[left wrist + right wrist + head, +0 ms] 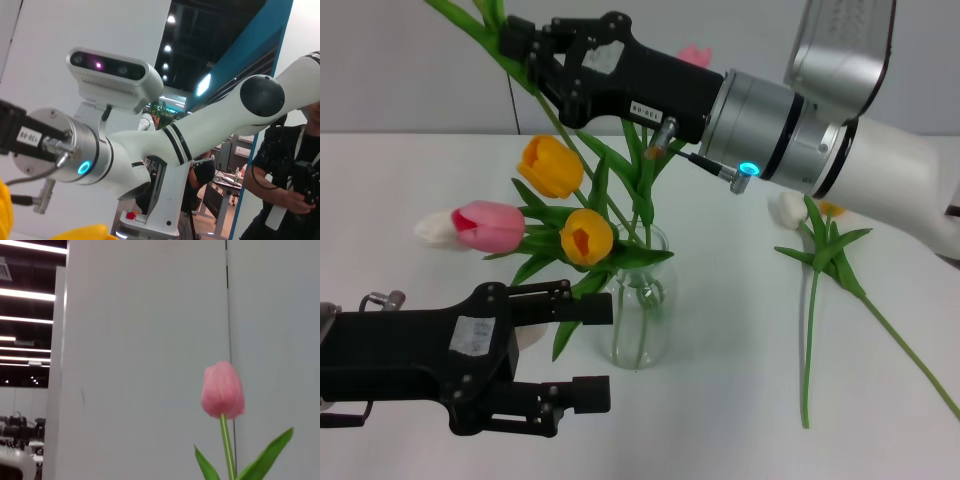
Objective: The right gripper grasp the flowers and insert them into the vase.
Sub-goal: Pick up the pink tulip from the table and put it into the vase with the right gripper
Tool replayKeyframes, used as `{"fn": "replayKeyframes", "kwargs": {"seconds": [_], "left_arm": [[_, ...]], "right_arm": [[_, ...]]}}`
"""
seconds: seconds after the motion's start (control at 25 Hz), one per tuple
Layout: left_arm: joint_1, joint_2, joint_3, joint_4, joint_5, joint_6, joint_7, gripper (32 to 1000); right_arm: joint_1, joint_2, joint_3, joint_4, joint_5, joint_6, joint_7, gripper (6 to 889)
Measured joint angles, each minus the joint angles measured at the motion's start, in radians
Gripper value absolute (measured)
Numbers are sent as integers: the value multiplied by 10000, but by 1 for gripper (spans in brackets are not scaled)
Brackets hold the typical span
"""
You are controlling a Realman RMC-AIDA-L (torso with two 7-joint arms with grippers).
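Pink tulip [223, 390] pinched up high in the right gripper [520, 45], right over the vase [642, 310].

Its stem [575, 140] slants down from the clamped fingers into the leaves at the vase's mouth. Directly under the gripper the vase already holds two orange tulips [552, 165] and a pink one [492, 225]. Further down, beside the vase, the left gripper [595, 350] hovers with fingers spread. Back along the right arm, a white tulip [790, 208] lies flat on the table [720, 420].
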Motion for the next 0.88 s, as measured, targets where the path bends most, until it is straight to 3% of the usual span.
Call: {"fn": "replayKeyframes", "kwargs": {"seconds": [0.52,0.88], "left_arm": [[-5,-3,0,0,0,1,0,838],[19,47,1,-225,-1,0,112,838]], "right_arm": [[-270,0,14,65,-372,261,-271,20],[-904,-1,1,26,-574,-36,-1146,20]]}}
